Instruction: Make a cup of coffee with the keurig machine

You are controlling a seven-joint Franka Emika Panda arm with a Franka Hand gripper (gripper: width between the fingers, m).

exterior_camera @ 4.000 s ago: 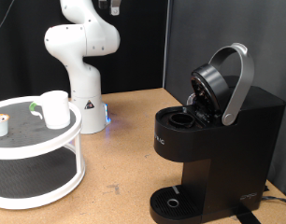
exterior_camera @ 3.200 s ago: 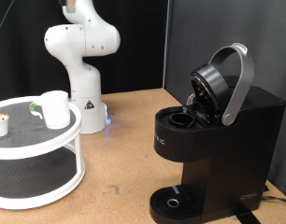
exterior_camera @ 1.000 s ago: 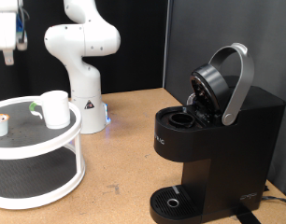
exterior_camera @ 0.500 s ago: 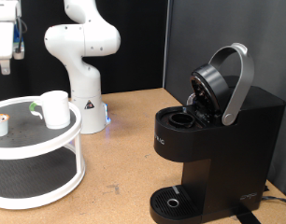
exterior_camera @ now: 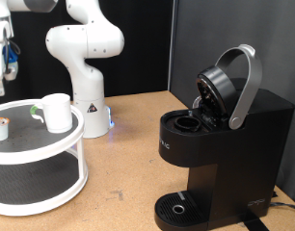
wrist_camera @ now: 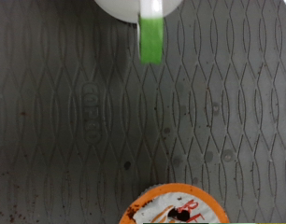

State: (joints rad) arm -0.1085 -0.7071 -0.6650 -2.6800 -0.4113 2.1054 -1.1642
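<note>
Gripper (exterior_camera: 0, 67) cropped at frame edge; finger gap impossible to tell. Hovers above pod (exterior_camera: 0, 128), cup (exterior_camera: 57, 112) just beside, keurig machine (exterior_camera: 222, 135) well apart.

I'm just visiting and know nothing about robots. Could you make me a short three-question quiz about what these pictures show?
1. True or false: the keurig machine has its lid raised.
2. Where does the cup stand?
A. on the machine's drip tray
B. on the top shelf of the round white stand
C. on the wooden table
3. Fill in: the gripper hangs at the exterior view's ____ edge, above the small pod.

Key:
1. True. The grey handle is up and the pod chamber is open.
2. B. It sits on the grey mat, with the pod nearby.
3. Left.
</note>
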